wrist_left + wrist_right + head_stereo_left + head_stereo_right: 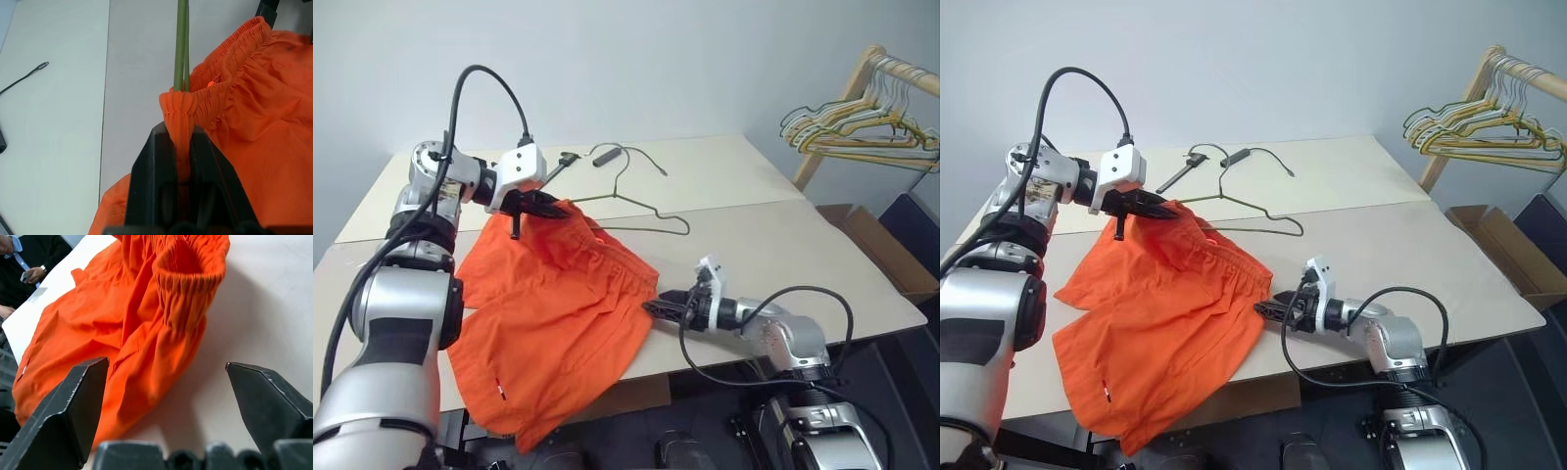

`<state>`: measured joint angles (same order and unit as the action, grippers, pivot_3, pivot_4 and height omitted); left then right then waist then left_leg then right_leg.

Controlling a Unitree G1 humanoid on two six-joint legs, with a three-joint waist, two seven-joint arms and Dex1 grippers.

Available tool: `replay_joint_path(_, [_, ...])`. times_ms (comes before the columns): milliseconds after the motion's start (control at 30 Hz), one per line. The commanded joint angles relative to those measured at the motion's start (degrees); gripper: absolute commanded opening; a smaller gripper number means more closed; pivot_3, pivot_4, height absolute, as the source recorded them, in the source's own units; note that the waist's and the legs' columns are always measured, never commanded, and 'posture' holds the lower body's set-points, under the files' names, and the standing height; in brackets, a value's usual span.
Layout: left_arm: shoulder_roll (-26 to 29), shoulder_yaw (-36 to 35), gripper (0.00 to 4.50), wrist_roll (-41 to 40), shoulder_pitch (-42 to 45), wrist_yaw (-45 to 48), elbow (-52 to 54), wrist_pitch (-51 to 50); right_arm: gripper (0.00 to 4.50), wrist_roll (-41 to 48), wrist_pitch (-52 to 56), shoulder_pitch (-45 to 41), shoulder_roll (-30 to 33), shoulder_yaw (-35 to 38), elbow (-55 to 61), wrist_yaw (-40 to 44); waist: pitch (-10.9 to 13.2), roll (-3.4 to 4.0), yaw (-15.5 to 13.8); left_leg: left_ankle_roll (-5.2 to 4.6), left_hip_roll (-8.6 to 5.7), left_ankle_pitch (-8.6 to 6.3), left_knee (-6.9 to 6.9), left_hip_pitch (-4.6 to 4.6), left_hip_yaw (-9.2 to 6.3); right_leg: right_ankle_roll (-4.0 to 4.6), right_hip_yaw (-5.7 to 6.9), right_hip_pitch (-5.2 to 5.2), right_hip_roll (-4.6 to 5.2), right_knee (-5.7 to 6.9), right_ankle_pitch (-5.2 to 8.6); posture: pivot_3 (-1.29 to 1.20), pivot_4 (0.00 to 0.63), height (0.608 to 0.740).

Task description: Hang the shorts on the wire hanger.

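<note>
Left gripper [540,204] fingers clenched on shorts [558,313] waistband, holding it up over desk with wire hanger [641,211] end inside. Right gripper [166,382] fingers spread, facing the loose waistband side, probably to grab it.

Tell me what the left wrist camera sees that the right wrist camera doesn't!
The left wrist view alone has the left gripper shut on the bunched waistband, with two green strands of the wire hanger running up from the pinch, and a thin dark cable on the table. The right wrist view alone has the right gripper with fingers wide apart, holding nothing, and a person's hands in a far corner. Both views have the orange shorts lying on the pale table.
</note>
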<state>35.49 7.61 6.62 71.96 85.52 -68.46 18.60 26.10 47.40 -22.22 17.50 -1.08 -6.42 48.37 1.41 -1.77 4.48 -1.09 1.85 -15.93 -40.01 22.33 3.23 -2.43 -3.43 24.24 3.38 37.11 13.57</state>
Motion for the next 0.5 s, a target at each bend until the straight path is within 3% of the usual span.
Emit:
replay_joint_path(33, [0.6, -1.5, 0.02, -1.3, 0.8, -0.9, 1.4, 0.5, 3.28, 2.8, 0.6, -2.2, -1.0, 2.5, -0.4, -0.8, 0.0, 0.00, -0.1, 0.00, 0.00, 0.00, 0.00, 0.00, 0.00, 0.00, 0.00, 0.00, -0.01, 0.00, 0.00, -0.03, 0.000, 0.740])
replay_joint_path(333, [0.9, -2.3, 0.02, -2.4, 0.5, 0.1, 1.6, 0.0, 0.18, 1.3, -0.5, -4.2, -2.1, 2.1, -3.4, -4.7, 0.0, 0.00, -0.4, 0.00, 0.00, 0.00, 0.00, 0.00, 0.02, 0.00, 0.00, 0.00, -0.01, 0.01, 0.00, -0.03, 0.000, 0.740])
replay_joint_path(500, [2.0, -3.2, 0.02, -4.0, 0.3, 4.1, 2.1, -0.9, 0.04, 0.5, -2.0, -5.8, -0.4, 2.4, -5.6, -4.4, 0.0, 0.00, -0.4, 0.00, 0.00, 0.00, 0.00, 0.02, 0.03, 0.00, -0.01, 0.01, -0.01, 0.02, 0.00, -0.02, 0.000, 0.740])
